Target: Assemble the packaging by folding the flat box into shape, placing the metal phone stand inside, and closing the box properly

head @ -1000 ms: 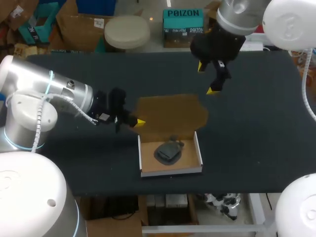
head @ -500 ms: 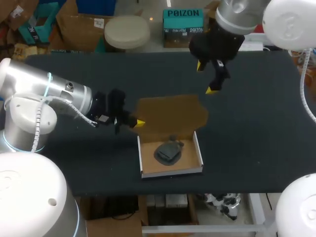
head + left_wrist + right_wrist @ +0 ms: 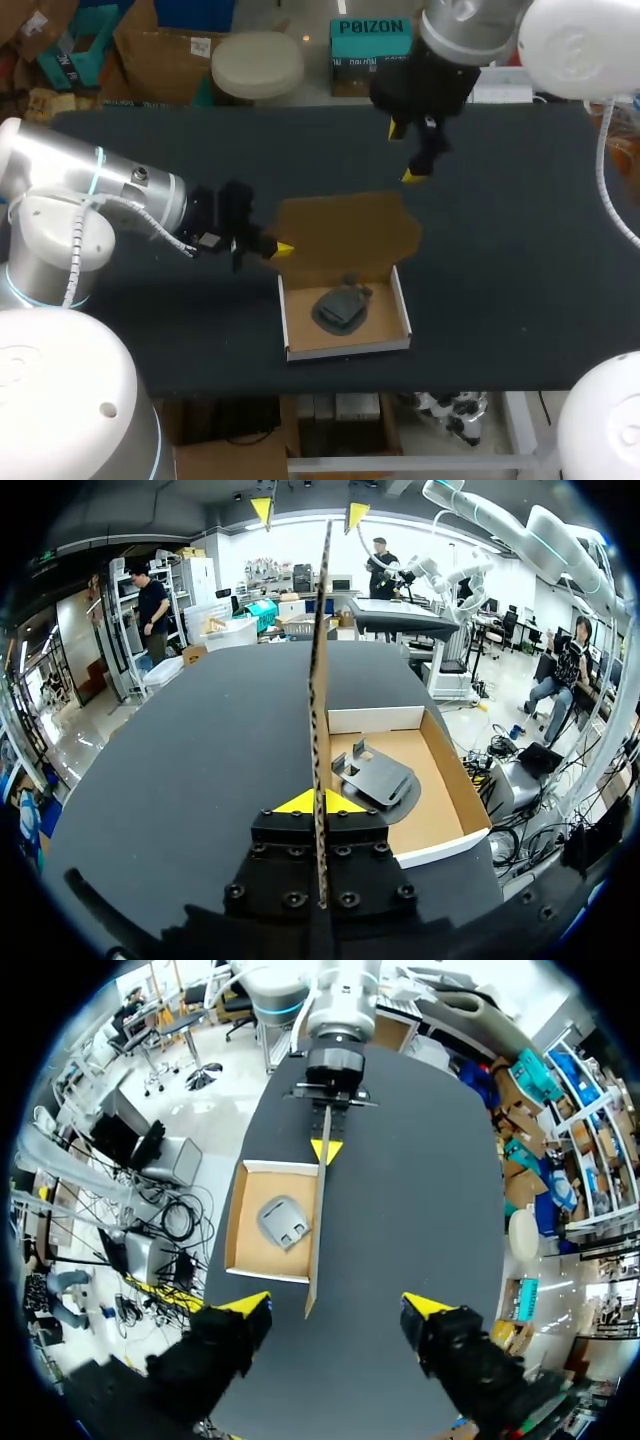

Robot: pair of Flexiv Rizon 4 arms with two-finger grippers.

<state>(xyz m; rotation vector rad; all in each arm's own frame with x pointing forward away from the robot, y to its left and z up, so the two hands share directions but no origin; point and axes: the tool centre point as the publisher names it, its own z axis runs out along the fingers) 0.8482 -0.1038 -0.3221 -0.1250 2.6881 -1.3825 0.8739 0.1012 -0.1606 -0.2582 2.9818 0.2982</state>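
Right tool (image 3: pixel 403 153) has shifted left; left tool (image 3: pixel 283 248) pinches the lid (image 3: pixel 345 225).

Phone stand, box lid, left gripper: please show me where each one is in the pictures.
phone stand (image 3: pixel 340 306): head view, middle of its dark body.
box lid (image 3: pixel 345 228): head view, middle of the brown flap.
left gripper (image 3: pixel 319 802): left wrist view, midway between its yellow tips, shut on the box lid's edge.

Our right pincer (image 3: pixel 337 1304) hangs wide open above the dark worktop (image 3: pixel 420 1190). Ahead, our left pincer (image 3: pixel 326 1148) clamps the upright lid (image 3: pixel 318 1230) of the box (image 3: pixel 245 1247), the phone stand (image 3: pixel 284 1222) lying inside.
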